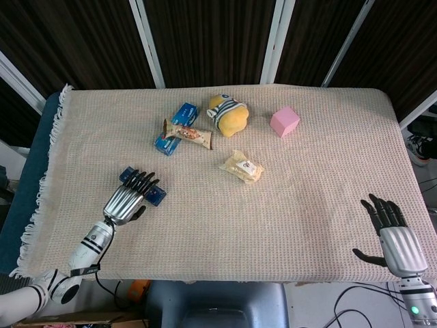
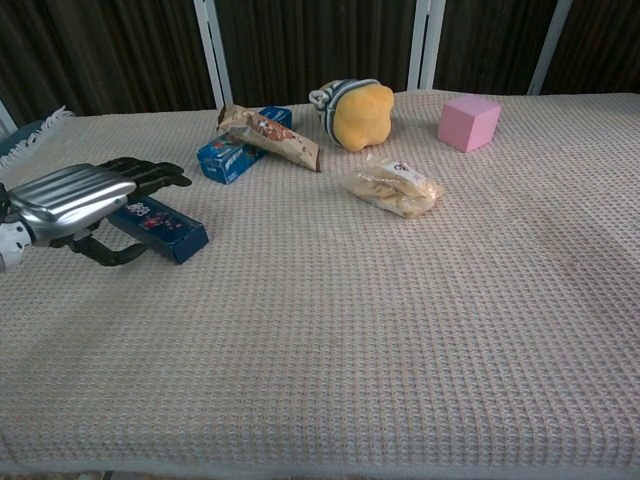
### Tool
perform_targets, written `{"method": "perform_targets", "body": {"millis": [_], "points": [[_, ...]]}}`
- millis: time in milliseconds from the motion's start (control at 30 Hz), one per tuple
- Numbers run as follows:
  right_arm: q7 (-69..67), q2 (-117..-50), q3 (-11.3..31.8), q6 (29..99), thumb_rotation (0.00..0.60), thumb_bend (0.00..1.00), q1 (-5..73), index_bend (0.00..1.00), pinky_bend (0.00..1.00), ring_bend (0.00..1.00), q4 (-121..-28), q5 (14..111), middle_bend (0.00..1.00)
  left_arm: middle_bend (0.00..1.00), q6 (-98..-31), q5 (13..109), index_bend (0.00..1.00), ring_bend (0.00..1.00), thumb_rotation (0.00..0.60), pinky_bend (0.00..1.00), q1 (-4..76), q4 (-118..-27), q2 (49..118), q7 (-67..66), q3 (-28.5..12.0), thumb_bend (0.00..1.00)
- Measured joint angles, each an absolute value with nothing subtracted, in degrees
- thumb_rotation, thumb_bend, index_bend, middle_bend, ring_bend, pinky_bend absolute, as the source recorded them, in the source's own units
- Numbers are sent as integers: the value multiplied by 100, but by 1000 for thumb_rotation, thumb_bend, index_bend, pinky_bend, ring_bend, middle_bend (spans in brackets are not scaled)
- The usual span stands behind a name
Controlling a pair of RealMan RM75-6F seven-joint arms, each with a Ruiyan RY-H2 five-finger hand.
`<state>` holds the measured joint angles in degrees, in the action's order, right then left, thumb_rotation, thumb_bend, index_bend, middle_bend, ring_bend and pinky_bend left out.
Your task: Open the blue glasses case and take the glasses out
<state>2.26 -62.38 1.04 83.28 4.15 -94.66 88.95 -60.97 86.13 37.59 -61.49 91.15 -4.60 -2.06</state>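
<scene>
- The table [image 1: 321, 205], under a beige woven cloth, carries everything; the working area is its near-left part, well apart from the clutter at the back
- The left hand [image 1: 126, 199] hangs palm-down over the middle of the blue glasses case [image 2: 165, 228], fingers stretched out and slightly apart, thumb tucked low beside the case; nothing is clamped in it, and I cannot tell whether the fingertips touch the lid
- The right hand [image 1: 395, 236] waits at the near-right edge, fingers spread and holding nothing, well apart from the case; the chest view does not show it
- The yellow plush toy [image 1: 228, 114], pink cube [image 1: 285, 121], blue box [image 1: 177, 128] with a snack bar [image 1: 189, 134] lying across it, and the clear snack packet [image 1: 242, 166] all sit further back; none is in the way
- The case lies flat and closed, its long side running diagonally under the left hand; the lid is not yet lifted, so the task looks barely begun
- To do this step well, I judge the hand should settle squarely over the case, press the body down with the thumb side, and hook fingertips under the lid's seam; the seam is too small to make out here, so which edge opens is uncertain
- A light case may slide on the cloth; bringing the right hand over to pin it would help
</scene>
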Motion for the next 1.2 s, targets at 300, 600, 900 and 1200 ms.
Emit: {"method": "perform_targets", "body": {"millis": [300,600,900,1200], "points": [[194,-6221,127,8317,600,184,421,0,34,0,-9458,8842,0,22,-5961,8526,294,0,600,0,3877,-5821,9497,-124,-330,359],[173,-6209,142,8334,600,184,409,0,34,0,-9449,8805,0,33,-5843,8445,353,0,600,0,3961,-5647,9625,-132,-396,359],[197,-6215,146,8323,600,184,416,0,34,0,-9455,8795,0,45,-5842,8441,411,0,600,0,3973,-5662,9617,-164,-393,365],[190,-6212,157,8338,600,184,412,0,34,0,-9457,8783,0,59,-5814,8386,441,0,600,0,3988,-5666,9604,-276,-418,391]]}}
